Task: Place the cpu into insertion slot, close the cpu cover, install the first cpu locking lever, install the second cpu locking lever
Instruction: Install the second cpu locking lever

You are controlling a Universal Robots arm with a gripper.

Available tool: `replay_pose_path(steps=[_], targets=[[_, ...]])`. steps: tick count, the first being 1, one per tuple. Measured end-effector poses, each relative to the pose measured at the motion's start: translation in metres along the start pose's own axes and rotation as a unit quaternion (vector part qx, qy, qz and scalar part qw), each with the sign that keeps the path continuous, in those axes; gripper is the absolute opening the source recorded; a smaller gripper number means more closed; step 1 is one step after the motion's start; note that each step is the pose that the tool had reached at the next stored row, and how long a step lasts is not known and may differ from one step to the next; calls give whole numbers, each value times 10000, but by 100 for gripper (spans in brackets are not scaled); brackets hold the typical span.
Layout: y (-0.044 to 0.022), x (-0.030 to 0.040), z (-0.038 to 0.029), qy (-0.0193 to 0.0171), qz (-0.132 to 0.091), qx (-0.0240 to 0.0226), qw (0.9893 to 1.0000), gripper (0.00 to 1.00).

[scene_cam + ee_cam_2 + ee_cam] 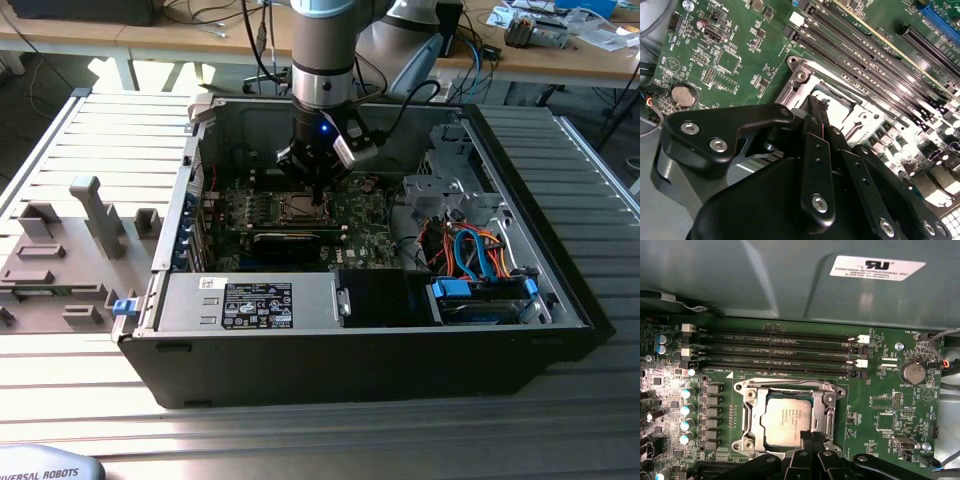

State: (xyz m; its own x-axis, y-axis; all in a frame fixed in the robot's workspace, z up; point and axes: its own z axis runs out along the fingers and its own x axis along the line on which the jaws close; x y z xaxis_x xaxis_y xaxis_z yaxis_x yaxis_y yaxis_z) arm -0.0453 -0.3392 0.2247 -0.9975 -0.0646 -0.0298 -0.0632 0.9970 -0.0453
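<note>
Just gripper [809, 439] at cpu [786, 424] edge, cover [790, 388] closed.

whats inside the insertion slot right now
The cpu sits in the insertion slot, silver top up, framed by the cpu cover. The gripper hides its near edge, and the contacts beneath are covered.

We see small square cpu [786, 422], brushed silver-grey metal top, faint sheen; silvery bare-metal cpu cover [752, 412] frame; matt green circuit board [875, 410]; glossy black gripper [816, 107].
</note>
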Motion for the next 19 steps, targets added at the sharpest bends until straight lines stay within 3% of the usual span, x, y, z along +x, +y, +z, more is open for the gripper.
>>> replay_pose_path(steps=[19], targets=[[-136, 9, 7, 0, 0, 0, 10000, 11]])
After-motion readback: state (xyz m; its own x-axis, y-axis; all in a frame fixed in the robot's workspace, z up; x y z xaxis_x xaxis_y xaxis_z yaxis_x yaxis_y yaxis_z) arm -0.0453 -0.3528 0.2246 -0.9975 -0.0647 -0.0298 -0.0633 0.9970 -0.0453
